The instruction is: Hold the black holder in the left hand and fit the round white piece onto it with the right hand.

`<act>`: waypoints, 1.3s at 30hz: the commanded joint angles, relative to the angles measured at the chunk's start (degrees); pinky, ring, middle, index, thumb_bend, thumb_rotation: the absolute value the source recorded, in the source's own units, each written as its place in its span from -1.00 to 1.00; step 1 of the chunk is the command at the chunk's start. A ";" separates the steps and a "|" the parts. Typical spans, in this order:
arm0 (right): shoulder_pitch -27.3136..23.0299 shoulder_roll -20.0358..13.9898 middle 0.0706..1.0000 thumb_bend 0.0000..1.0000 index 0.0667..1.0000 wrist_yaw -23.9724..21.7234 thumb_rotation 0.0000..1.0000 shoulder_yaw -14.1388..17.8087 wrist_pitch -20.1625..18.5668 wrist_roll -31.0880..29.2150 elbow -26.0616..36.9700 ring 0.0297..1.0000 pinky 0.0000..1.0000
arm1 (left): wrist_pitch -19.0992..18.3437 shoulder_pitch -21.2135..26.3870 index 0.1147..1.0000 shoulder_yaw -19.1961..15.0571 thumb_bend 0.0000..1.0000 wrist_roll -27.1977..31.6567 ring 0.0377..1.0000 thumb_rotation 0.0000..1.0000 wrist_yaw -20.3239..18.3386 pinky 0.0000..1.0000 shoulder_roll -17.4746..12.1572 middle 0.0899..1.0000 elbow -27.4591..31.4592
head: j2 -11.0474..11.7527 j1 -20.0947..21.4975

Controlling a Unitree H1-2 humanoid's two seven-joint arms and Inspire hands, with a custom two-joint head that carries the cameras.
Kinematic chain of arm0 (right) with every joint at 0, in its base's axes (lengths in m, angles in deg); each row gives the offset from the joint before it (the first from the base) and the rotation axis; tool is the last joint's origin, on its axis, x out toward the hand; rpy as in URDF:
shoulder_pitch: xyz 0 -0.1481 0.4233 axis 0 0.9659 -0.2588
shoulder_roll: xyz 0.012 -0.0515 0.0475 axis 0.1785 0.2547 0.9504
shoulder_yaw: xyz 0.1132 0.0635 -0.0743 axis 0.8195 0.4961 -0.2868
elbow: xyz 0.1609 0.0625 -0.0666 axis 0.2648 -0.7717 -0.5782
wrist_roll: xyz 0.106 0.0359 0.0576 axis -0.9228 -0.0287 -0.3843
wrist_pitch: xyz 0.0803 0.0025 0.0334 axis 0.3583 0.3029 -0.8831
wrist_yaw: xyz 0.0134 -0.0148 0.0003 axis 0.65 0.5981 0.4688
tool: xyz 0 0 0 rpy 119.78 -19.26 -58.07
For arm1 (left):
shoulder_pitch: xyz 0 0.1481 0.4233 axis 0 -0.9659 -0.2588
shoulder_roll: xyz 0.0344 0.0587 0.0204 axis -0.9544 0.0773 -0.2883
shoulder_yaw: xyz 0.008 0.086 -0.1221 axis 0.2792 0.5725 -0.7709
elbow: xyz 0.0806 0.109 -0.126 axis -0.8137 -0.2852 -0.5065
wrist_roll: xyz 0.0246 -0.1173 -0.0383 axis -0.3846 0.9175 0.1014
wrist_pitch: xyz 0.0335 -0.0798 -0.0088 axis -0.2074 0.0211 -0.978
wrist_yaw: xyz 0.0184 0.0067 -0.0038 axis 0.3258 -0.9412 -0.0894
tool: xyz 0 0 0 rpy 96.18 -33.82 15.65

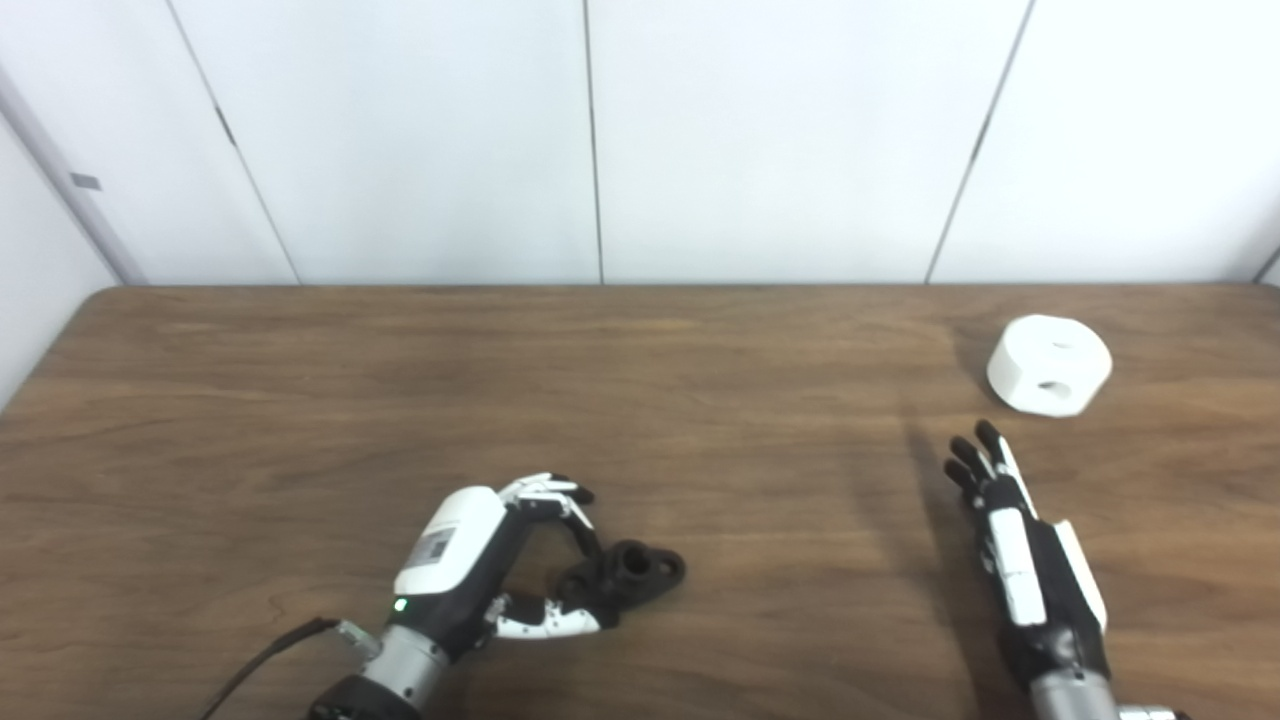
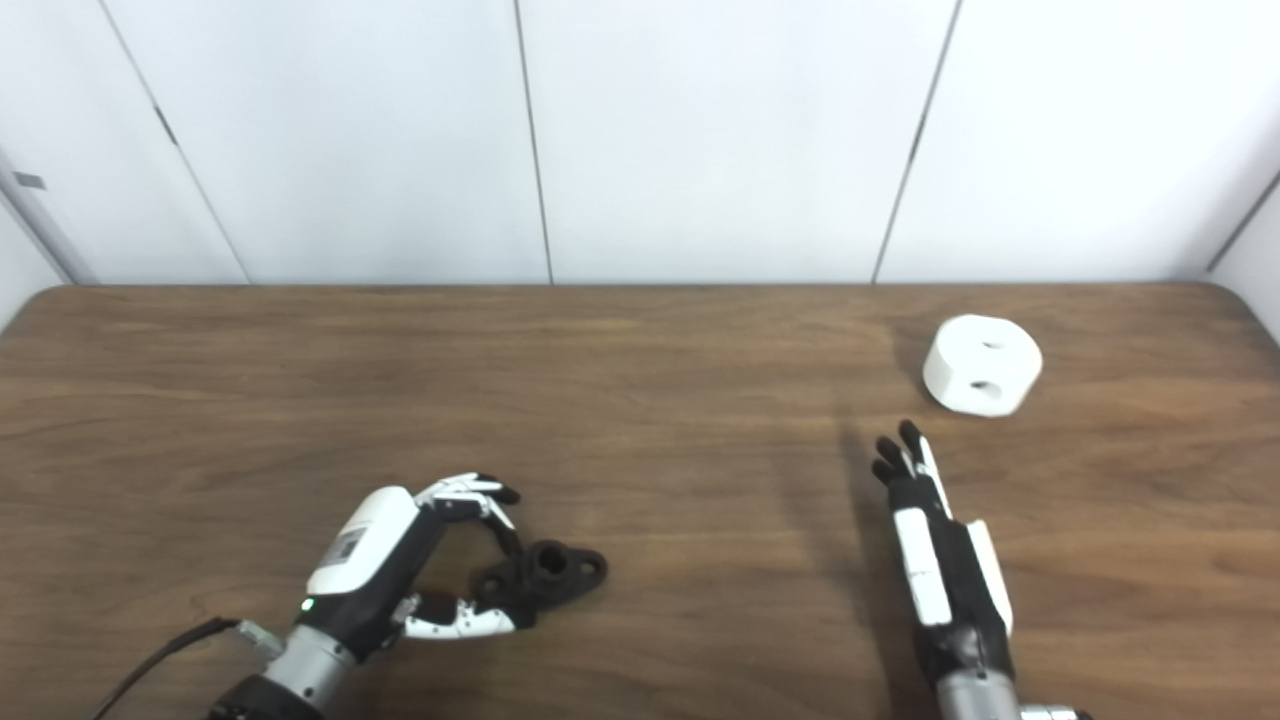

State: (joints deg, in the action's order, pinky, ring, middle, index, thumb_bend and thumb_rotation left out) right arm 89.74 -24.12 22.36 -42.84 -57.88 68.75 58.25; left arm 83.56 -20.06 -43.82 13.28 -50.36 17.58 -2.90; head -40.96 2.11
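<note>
White wall panels stand behind our brown wooden surface (image 1: 300, 400), which carries only the two task parts. We are at the start of the job, by our reading: our left hand (image 1: 480, 560) lies low on the near left, fingers curled around the black holder (image 1: 630, 575), which rests on the wood; thumb and fingers sit at its near end, but we cannot tell whether the grip has fully closed or whether the holder is lifted at all. Our right hand (image 1: 1020, 540) is released, fingers straight and together, pointing toward the round white piece (image 1: 1050, 365), which sits on the far right of the surface, near the fingertips but apart from them, showing one hole on top and one on its side. Next, we judge, the left must secure and raise the holder while the right reaches forward and spreads to take the white piece around its rim. Nothing lies between either hand and its part.
</note>
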 commanded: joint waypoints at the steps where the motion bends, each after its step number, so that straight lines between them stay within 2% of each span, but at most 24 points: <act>1: 1.38 2.15 0.90 0.14 0.99 0.22 1.00 -0.49 0.19 0.21 2.72 0.89 1.00 | 0.80 -1.40 -0.16 2.19 0.05 -2.05 0.69 -0.90 -2.12 0.73 0.39 0.50 -0.34 | -0.52 0.48; 4: 1.22 1.81 0.91 0.15 1.00 0.37 1.00 -0.85 0.09 0.24 2.96 0.89 1.00 | 2.33 -2.02 -0.16 3.12 0.05 -4.22 0.69 -0.90 -0.80 0.84 1.10 0.50 -1.11 | -0.96 0.74; 9: 1.01 1.79 0.90 0.16 0.99 0.68 1.00 -1.07 -0.67 0.38 3.39 0.88 1.00 | 3.99 -2.93 -0.16 3.54 0.05 -7.20 0.70 -0.90 0.00 0.85 1.88 0.50 -2.31 | -1.54 1.26; 21: 0.54 1.62 0.89 0.08 0.97 0.82 1.00 -0.78 -1.83 -0.05 4.66 0.86 1.00 | 2.78 -2.91 -0.16 3.26 0.05 -14.02 0.70 -0.90 -1.26 0.81 1.87 0.48 -1.10 | -2.41 1.48; 28: 0.11 0.64 0.87 0.07 0.98 0.71 1.00 -0.38 -1.10 0.82 4.56 0.84 1.00 | 1.95 -2.30 -0.16 2.81 0.05 -13.71 0.70 -0.89 -3.04 0.82 2.44 0.49 -0.85 | -2.70 1.81; 34: -1.55 -0.29 0.84 0.03 0.93 0.21 1.00 0.50 -3.61 0.57 5.85 0.86 1.00 | 1.69 -1.58 -0.16 2.17 0.05 -12.26 0.71 -0.89 -4.18 0.84 3.16 0.50 -1.94 | -2.22 4.29; 39: -3.10 -2.17 0.88 0.02 0.94 -0.67 0.96 1.48 -6.23 1.09 7.86 0.93 1.00 | 2.23 -1.12 -0.16 1.60 0.05 -11.79 0.69 -0.89 -3.87 0.81 3.22 0.50 -2.63 | -3.00 7.37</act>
State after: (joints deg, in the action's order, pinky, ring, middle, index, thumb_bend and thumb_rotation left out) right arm 88.20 -25.05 22.21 -41.83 -64.29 69.63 63.42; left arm 86.75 -21.47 -42.37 1.55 -52.43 20.91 -3.76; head -43.77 8.35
